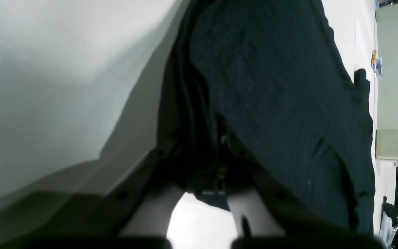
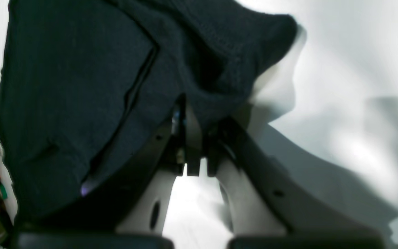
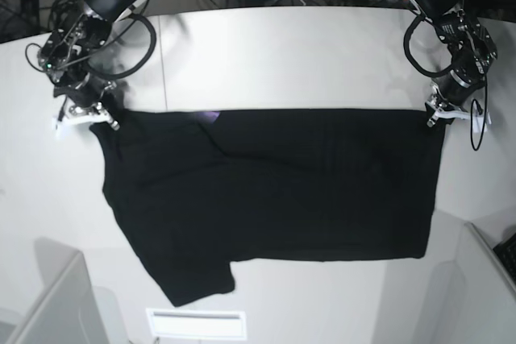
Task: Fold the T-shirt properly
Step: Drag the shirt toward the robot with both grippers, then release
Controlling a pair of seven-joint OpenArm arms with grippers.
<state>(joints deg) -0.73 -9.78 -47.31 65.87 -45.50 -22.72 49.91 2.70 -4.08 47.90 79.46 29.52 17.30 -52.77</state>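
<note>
Black cloth of the T-shirt [image 3: 274,191] looks soft and limp, both grippers, left gripper [image 3: 439,114] and right gripper [image 3: 89,114], clamped on its far corners.

Two arms, black housings with rounded joint casings, black cables looping loosely along each. Left gripper [image 3: 442,113] and right gripper [image 3: 85,113] both have white end pieces below the black wrists. Wrist views: jaws are white fingers [image 2: 143,207] backed by dark plates with small round screw holes; an oval slot shows in one white finger.
</note>
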